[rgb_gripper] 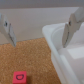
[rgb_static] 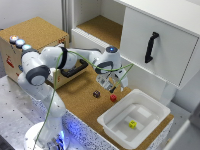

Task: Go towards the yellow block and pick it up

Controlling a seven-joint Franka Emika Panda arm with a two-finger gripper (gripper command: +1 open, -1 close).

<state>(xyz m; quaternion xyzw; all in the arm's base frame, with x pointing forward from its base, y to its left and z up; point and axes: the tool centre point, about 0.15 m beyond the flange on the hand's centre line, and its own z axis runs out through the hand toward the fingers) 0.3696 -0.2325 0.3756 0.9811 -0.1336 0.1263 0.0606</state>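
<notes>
Exterior view: the white arm [rgb_static: 47, 62] reaches across the cork board [rgb_static: 82, 95], its gripper [rgb_static: 114, 81] hanging above the board, near the white tub [rgb_static: 114, 125] but not over it. The yellow block [rgb_static: 132, 124] lies on the tub floor, well apart from the gripper. A red cube [rgb_static: 113, 98] sits on the cork just beside the tub's rim, under the gripper; a dark brown cube [rgb_static: 96, 93] sits a little farther from the tub. A white cabinet door [rgb_static: 157, 42] with a black handle [rgb_static: 151, 47] stands behind the tub. Wrist view: the gripper [rgb_gripper: 39, 31] is spread wide, nothing between the fingers [rgb_gripper: 8, 29]. One finger hangs over the tub's rim [rgb_gripper: 52, 42], the other over cork. The red cube [rgb_gripper: 19, 77] lies on the cork beside the tub. The yellow block is out of sight here.
</notes>
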